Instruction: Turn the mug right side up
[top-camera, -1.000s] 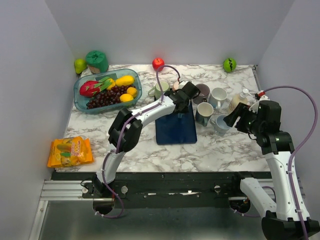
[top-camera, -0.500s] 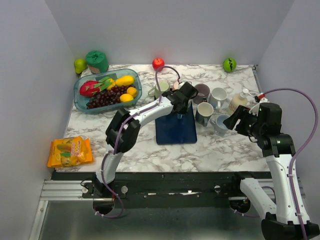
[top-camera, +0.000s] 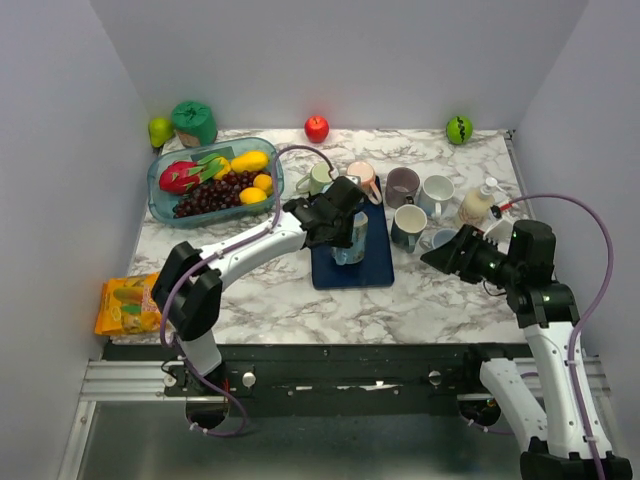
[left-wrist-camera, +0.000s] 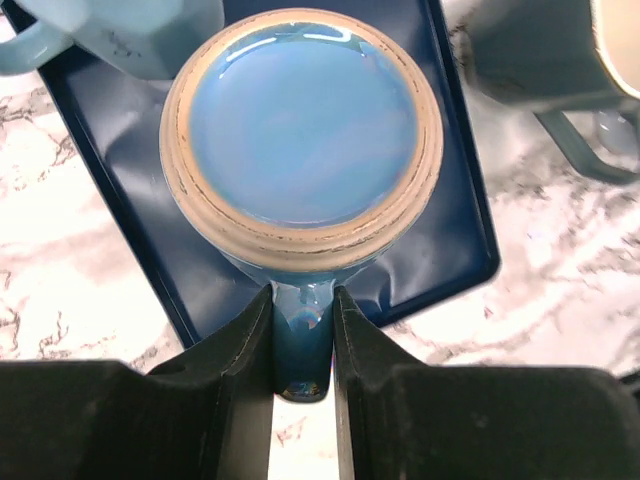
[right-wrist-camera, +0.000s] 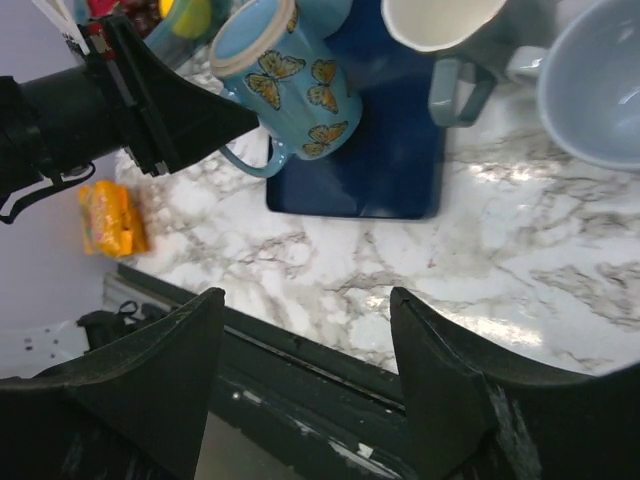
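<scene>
Mug (left-wrist-camera: 300, 140) handle is pinched inside left claw (left-wrist-camera: 302, 297).

No word, brand or number could be read anywhere. The orange packet (top-camera: 125, 305) at the table's near left corner carried printed markings, but they were too small and blurred to make out. The mug (right-wrist-camera: 300, 90) bore a butterfly pattern on its side, with no legible lettering on the parts that showed.
</scene>
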